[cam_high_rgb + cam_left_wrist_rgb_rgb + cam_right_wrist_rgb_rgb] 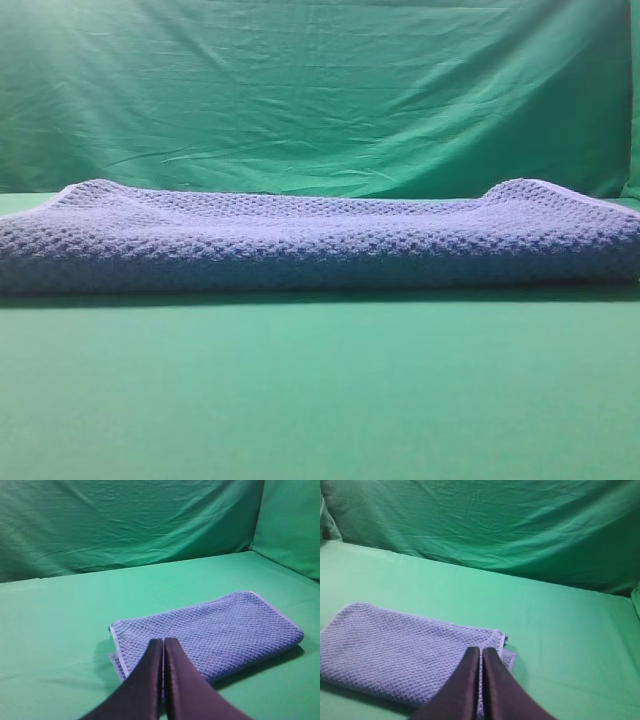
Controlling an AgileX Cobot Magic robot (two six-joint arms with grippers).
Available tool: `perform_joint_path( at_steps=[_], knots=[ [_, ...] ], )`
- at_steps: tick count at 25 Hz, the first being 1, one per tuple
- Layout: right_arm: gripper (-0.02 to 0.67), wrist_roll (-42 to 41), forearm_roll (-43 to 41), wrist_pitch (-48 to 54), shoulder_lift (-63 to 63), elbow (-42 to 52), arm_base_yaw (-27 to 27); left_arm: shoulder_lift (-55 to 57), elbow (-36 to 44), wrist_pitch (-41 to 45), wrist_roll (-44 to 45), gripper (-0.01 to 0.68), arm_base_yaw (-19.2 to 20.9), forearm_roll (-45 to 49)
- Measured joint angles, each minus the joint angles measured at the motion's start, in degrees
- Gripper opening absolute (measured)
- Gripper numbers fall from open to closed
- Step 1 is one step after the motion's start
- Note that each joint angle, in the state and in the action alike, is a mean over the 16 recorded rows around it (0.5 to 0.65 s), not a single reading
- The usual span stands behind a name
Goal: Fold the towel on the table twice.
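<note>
A: Where is the towel (300, 240)?

B: It lies folded on the green table (320, 400), a long blue-grey band in front of the wrinkled green cloth (320, 90).

A: And the left gripper (163, 642)?

B: Its dark fingers are pressed together, holding nothing, above the towel's left end.

A: The right gripper (480, 651)?

B: The same: fingers pressed together, empty, over the towel's right end, near its pale edge.

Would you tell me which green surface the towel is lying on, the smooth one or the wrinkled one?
The towel lies on the smooth, flat table; the wrinkled backdrop hangs upright behind it.
</note>
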Motion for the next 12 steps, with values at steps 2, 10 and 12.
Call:
perform_joint_path(
  at_steps=[2,10,12],
  knots=[
    [0.000,-0.1,0.2,-0.4,-2.4,1.2,0.0,-1.1,0.7,0.3,-1.5,0.000,0.0,1.2],
    [0.000,-0.2,1.2,-0.8,-10.1,3.4,0.0,-3.7,2.9,0.9,-5.9,0.000,0.0,5.2],
    [0.000,-0.2,1.5,-0.8,-11.4,3.6,0.0,-4.0,3.7,0.5,-6.1,0.000,0.0,5.5]
  ],
)
